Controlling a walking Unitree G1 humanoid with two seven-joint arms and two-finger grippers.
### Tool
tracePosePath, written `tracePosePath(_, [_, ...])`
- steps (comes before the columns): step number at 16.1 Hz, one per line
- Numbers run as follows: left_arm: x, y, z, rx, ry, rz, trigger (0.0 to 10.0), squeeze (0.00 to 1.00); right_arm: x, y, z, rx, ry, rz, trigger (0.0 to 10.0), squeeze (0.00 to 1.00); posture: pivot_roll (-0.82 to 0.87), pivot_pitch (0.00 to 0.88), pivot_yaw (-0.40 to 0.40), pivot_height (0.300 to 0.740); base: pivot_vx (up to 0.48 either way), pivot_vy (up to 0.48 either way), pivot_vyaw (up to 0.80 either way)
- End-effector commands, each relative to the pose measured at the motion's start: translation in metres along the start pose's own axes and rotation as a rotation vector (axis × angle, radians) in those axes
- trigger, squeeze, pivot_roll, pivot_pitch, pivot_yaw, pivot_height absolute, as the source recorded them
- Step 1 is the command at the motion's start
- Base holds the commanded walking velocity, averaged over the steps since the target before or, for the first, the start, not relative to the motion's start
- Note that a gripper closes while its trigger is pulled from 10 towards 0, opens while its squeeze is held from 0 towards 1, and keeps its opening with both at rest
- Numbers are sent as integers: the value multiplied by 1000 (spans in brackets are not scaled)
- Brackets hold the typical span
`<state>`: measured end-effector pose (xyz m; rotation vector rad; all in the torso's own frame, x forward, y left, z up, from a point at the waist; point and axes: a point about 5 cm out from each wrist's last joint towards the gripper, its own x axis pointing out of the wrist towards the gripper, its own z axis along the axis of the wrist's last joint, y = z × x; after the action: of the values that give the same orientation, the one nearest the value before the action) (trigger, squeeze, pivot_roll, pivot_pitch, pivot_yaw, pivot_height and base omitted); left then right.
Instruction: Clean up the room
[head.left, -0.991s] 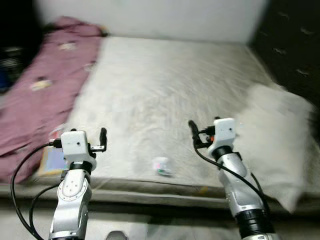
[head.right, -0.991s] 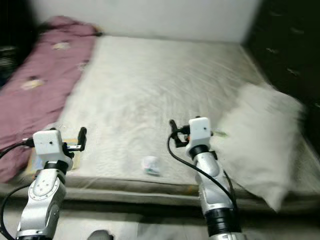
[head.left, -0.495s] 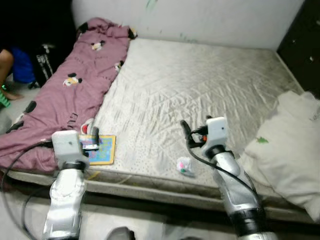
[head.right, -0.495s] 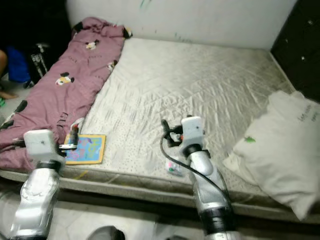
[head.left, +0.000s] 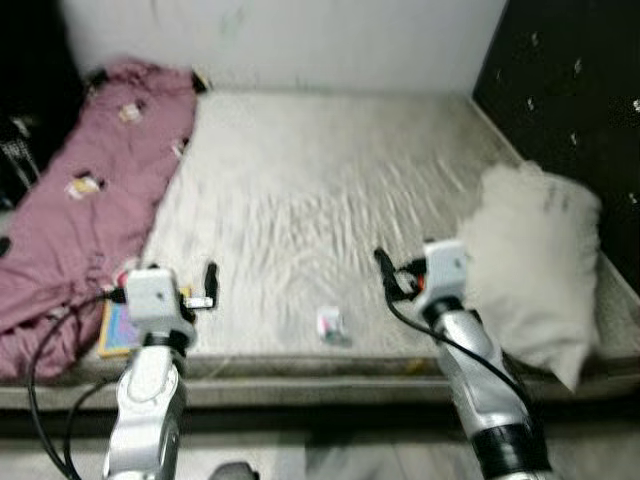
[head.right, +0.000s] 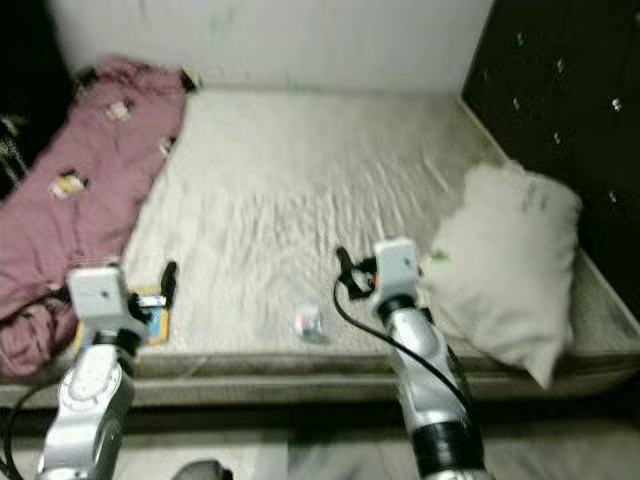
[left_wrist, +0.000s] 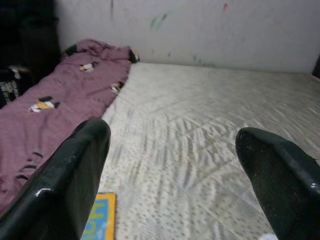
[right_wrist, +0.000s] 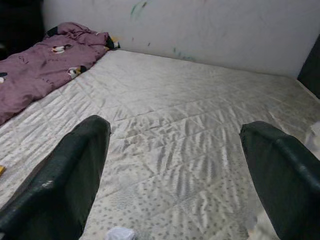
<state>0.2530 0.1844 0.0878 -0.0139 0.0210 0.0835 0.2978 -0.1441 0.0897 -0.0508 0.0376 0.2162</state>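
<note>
Near mattress (head.left: 330, 190) edge, blurred small wrapper (head.left: 329, 325), left claw (left_wrist: 175, 165) and right claw (right_wrist: 180, 165) wide.

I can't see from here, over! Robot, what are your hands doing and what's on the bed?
Left gripper and right gripper open, holding nothing, above mattress edge. Small crumpled wrapper between them. Colourful book by pink blanket; pillow right.

A small crumpled white scrap with pink and green marks (head.left: 329, 324) lies on the mattress near its near edge, about midway across. A flat, colourful yellow-bordered book (head.left: 118, 327) lies at the near left corner, beside a rumpled pink blanket (head.left: 85, 200) stretched along the left side. A white pillow (head.left: 530, 265) slumps against the right edge.
</note>
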Motion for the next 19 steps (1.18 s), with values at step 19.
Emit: tracePosePath(19, [3,14,8,79,-11,43,10000,0,17,3,15,29,-44,11,10000,0,71,34,-33,740,71,0,124])
